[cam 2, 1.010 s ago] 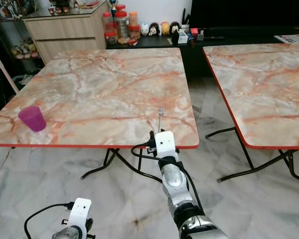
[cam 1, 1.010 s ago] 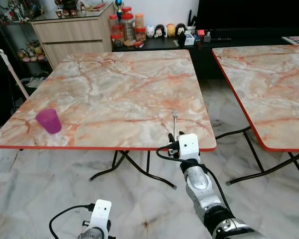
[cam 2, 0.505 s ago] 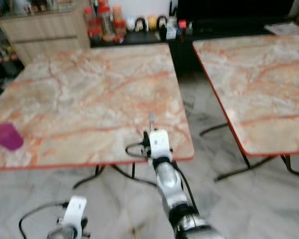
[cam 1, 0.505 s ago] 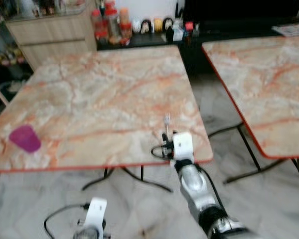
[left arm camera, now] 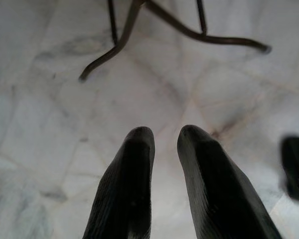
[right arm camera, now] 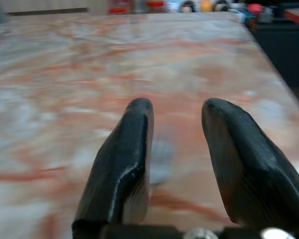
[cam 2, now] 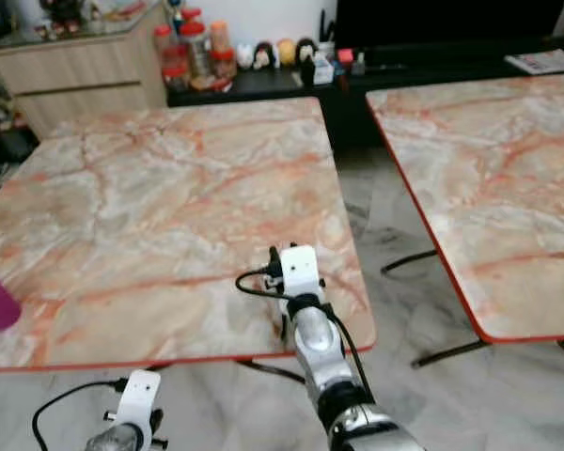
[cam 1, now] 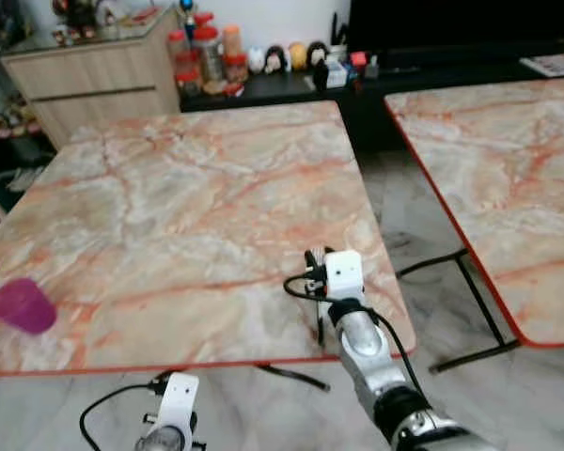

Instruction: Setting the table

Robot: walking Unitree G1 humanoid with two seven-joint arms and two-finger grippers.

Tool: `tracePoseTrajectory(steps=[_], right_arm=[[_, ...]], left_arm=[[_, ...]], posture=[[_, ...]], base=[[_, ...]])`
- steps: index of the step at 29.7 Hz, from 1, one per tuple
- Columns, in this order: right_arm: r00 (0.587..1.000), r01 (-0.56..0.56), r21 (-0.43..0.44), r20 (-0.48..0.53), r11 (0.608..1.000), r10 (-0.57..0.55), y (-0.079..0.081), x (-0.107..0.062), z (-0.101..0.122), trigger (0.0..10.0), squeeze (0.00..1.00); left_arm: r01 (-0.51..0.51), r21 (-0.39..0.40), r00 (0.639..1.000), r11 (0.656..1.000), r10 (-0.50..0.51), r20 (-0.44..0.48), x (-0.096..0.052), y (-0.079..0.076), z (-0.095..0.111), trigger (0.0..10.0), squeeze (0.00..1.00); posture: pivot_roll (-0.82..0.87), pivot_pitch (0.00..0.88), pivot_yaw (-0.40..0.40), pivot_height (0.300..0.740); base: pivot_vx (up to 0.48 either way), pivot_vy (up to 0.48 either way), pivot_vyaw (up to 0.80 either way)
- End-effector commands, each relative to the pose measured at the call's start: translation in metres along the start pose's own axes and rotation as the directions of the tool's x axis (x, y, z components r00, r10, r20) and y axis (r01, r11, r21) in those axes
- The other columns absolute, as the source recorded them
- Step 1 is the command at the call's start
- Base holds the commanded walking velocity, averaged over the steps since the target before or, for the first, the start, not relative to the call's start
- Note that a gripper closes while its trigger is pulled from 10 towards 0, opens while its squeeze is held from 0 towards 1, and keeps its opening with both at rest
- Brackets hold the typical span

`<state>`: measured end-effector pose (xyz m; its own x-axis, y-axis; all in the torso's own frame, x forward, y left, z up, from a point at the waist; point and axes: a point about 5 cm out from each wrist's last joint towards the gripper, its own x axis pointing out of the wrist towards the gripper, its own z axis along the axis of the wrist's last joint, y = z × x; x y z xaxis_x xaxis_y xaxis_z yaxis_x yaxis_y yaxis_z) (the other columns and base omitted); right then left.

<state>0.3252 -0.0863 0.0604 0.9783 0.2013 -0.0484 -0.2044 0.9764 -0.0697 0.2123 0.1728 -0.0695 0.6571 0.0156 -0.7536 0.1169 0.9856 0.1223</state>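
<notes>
Counter (cam 1: 197, 188) of orange-veined marble lies right under the right hand (right arm camera: 174, 107), which hovers low over its near edge by the right corner, fingers spread with nothing between them; a grey smudge on the stone just ahead of the hand is too blurred to name. Well off to that hand's left, near the same front edge, stands a purple cup (cam 1: 19, 305), upright. The left hand (left arm camera: 164, 132) hangs below counter height over the pale marble floor (left arm camera: 139, 89), fingers pressed nearly together and holding nothing, with the dark folding legs (left arm camera: 124, 40) beyond it. To the right hand's right, across a gap, sits a second counter (cam 1: 508, 160). Farthest out are a wooden cabinet (cam 1: 94, 75) and red-lidded jars (cam 1: 207, 56)
</notes>
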Motion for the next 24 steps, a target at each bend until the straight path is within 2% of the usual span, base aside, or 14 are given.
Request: tracePoseTrajectory(steps=[1, 11, 17, 20, 21, 22, 23, 24], right_arm=[[1.000, 0.004, 0.013, -0.013, 1.000, -0.004, 0.000, 0.001, 0.000, 10.0, 0.00], [0.999, 0.034, 0.090, -0.018, 0.995, -0.032, 0.003, 0.006, 0.005, 10.0, 0.00], [0.997, 0.054, 0.071, -0.058, 0.996, -0.050, 0.007, 0.011, 0.009, 10.0, 0.00], [0.996, 0.059, 0.113, -0.066, 0.992, -0.052, 0.012, 0.013, 0.012, 10.0, 0.00], [0.996, 0.061, 0.133, -0.067, 0.989, -0.052, 0.014, 0.013, 0.012, 10.0, 0.50], [0.996, 0.063, 0.138, -0.069, 0.988, -0.054, 0.014, 0.012, 0.011, 10.0, 0.50], [0.996, 0.069, 0.148, -0.071, 0.986, -0.059, 0.014, 0.012, 0.011, 10.0, 1.00], [0.993, 0.093, 0.152, -0.090, 0.984, -0.080, 0.014, 0.011, 0.008, 10.0, 1.00]], left_arm=[[0.009, 0.002, 1.000, 1.000, -0.009, -0.014, -0.001, -0.004, -0.004, 10.0, 0.00], [0.005, -0.002, 1.000, 1.000, -0.005, -0.009, -0.001, -0.004, -0.004, 10.0, 0.00], [0.000, -0.004, 1.000, 1.000, 0.000, -0.009, -0.001, -0.003, -0.005, 10.0, 0.00], [-0.001, -0.001, 1.000, 1.000, 0.001, -0.010, -0.001, -0.002, -0.006, 10.0, 0.00], [-0.001, 0.000, 1.000, 1.000, 0.001, -0.011, -0.001, -0.002, -0.007, 10.0, 0.00], [-0.001, 0.001, 1.000, 1.000, 0.001, -0.011, -0.002, -0.002, -0.007, 10.0, 0.00], [-0.001, 0.001, 1.000, 1.000, 0.001, -0.011, -0.002, -0.002, -0.007, 10.0, 0.00], [0.000, 0.002, 1.000, 1.000, 0.000, -0.013, -0.002, -0.001, -0.008, 10.0, 0.00]], posture=[[-0.06, 0.000, 0.078, 0.740], [-0.05, 0.000, 0.069, 0.740], [-0.05, 0.000, 0.072, 0.740], [-0.05, 0.000, 0.073, 0.740], [-0.05, 0.000, 0.075, 0.740], [-0.05, 0.000, 0.076, 0.740], [-0.05, 0.000, 0.077, 0.740], [-0.05, 0.000, 0.078, 0.740]], base=[[0.000, 0.000, 0.00], [0.000, 0.000, 0.00], [0.000, 0.000, 0.00], [0.000, 0.000, 0.00], [0.000, 0.000, 0.00], [0.000, 0.000, 0.00], [0.000, 0.000, 0.00], [0.000, 0.000, 0.00]])
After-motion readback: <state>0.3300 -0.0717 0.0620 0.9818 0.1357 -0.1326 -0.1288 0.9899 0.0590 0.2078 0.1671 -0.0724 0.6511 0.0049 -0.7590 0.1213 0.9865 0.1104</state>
